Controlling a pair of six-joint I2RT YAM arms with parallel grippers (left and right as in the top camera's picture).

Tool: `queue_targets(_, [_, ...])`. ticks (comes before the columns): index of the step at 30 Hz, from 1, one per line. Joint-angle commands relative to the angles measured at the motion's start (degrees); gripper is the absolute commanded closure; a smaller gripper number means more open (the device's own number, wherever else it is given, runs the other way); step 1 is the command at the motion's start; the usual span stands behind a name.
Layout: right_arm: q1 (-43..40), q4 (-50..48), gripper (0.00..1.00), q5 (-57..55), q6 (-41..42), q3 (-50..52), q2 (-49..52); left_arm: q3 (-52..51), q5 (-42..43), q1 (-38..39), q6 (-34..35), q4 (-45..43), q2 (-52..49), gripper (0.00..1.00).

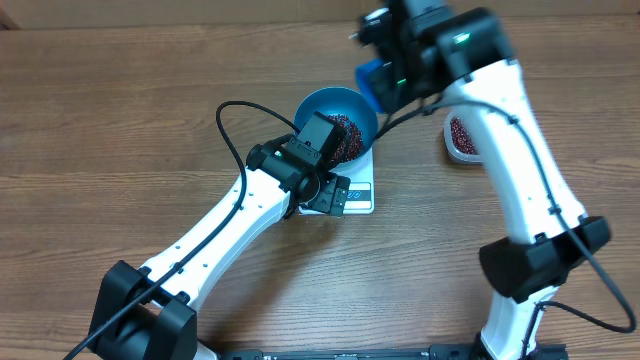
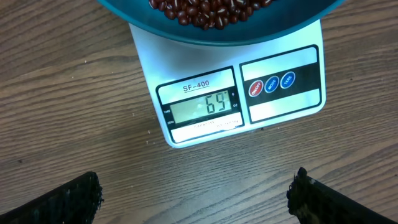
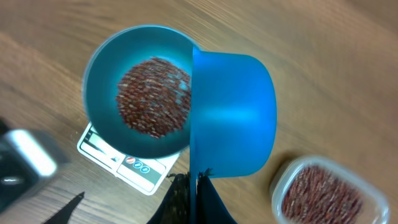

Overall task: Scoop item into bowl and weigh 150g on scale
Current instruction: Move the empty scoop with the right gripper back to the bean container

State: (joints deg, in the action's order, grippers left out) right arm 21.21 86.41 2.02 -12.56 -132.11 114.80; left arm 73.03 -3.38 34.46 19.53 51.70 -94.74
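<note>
So, from overhead, the bowl (image 1: 318, 102) is seen sitting on the scale (image 1: 362, 192), with beans (image 1: 350, 130) heaped inside, and the left gripper (image 1: 330, 197) is hung at the scale's front edge.

From the left wrist, its jaws are spread wide with nothing held, and 69 is shown on the display (image 2: 205, 106).

From the right wrist, the right gripper (image 3: 193, 199) is clamped tight on the handle of the blue scoop (image 3: 230, 112), which is held over the bowl's rim. A tub (image 3: 323, 193) of beans is parked nearby.
</note>
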Motion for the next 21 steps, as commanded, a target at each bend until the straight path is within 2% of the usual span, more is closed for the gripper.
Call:
queue_targets(1, [-6.78, 1.27, 0.96, 11.19, 3.8, -1.79, -1.79, 0.61, 0.44, -0.04, 0.37, 0.09, 0.35, 0.01])
queue_targets(4, [-13.25, 3.63, 0.96, 18.64, 3.8, -1.79, -1.79, 0.61, 0.44, -0.04, 0.39, 0.09, 0.35, 0.01])
queue_targets(8, [-21.35, 7.23, 0.96, 20.44, 3.74, -1.75, -1.75, 0.61, 0.44, -0.04, 0.37, 0.09, 0.35, 0.0])
queue_targets(13, [-28.3, 8.66, 0.96, 14.05, 3.78, -0.07, -1.75, 0.61, 0.44, -0.04, 0.39, 0.09, 0.35, 0.0])
queue_targets(21, [-29.16, 6.38, 0.96, 2.49, 3.91, 6.01, -1.75, 0.61, 0.44, -0.04, 0.37, 0.09, 0.35, 0.0])
